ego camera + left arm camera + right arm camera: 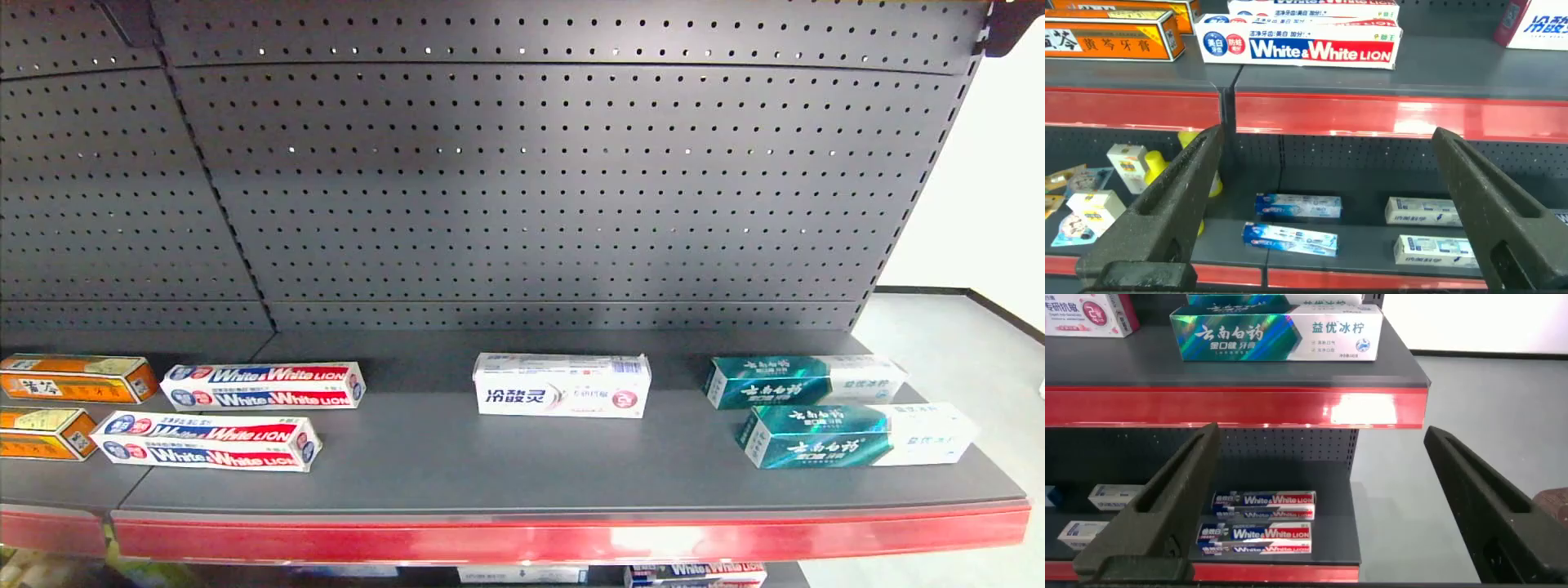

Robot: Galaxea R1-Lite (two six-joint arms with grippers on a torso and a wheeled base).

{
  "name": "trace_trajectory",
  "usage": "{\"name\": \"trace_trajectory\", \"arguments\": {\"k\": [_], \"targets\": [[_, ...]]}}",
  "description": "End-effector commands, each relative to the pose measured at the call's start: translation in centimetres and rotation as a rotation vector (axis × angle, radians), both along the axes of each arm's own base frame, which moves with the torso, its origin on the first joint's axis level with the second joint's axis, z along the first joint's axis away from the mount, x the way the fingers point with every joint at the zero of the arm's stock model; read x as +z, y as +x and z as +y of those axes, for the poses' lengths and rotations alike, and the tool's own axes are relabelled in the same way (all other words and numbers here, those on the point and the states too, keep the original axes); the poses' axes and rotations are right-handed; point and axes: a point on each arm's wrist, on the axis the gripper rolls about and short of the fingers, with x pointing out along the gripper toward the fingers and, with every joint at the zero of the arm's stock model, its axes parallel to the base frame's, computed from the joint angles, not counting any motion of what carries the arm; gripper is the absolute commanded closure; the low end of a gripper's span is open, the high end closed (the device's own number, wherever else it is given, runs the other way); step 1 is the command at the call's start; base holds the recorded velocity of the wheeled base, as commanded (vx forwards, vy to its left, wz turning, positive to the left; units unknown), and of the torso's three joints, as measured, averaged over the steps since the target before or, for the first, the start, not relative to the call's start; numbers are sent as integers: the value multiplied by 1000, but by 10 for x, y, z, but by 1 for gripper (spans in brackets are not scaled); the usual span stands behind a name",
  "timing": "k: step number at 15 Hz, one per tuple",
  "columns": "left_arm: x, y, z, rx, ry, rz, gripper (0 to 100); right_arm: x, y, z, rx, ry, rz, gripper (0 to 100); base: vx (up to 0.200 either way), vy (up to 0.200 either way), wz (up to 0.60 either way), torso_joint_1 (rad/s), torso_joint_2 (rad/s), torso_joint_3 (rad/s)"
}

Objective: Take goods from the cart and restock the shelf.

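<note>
Orange cardboard toothpaste boxes (pixel 77 377) and red-white-blue cartons (pixel 263 385) lie label-forward for shoppers on the dark metal shelf (pixel 490 465), above the spread, empty left gripper (pixel 1327 139). A lone white carton (pixel 562 385) likely marks the gap to restock. Teal cartons (pixel 804 380) sit above the splayed, empty right gripper (pixel 1320 431), whose camera reveals lower-shelf cartons (pixel 1264 504).

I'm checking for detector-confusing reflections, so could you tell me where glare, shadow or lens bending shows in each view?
Head view: white glare on the red shelf edge, and the pegboard back bows from lens distortion. Right wrist view: a bright reflection on that edge below the green toothpaste box. Left wrist view: the lower shelf lies in shade, with bright glare on the upper shelf's red edge.
</note>
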Motion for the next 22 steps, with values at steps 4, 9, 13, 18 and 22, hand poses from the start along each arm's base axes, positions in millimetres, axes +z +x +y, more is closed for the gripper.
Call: {"name": "trace_trajectory", "arguments": {"k": [4, 9, 13, 18, 22], "targets": [[0, 0, 0, 0, 0, 0, 0, 0, 0, 0, 0, 1, 0, 0, 0, 0, -600, 1, 1, 5], [0, 0, 0, 2, 0, 0, 0, 0, 0, 0, 0, 2, 0, 0, 0, 0, -600, 12, 4, 4], [0, 0, 0, 2, 0, 0, 0, 0, 0, 0, 0, 1, 0, 0, 0, 0, -600, 0, 1, 1], [0, 0, 0, 0, 0, 0, 0, 0, 0, 0, 0, 1, 0, 0, 0, 0, -600, 2, 3, 4], [0, 0, 0, 0, 0, -2, 0, 0, 0, 0, 0, 1, 0, 0, 0, 0, -450, 3, -2, 3]]}}
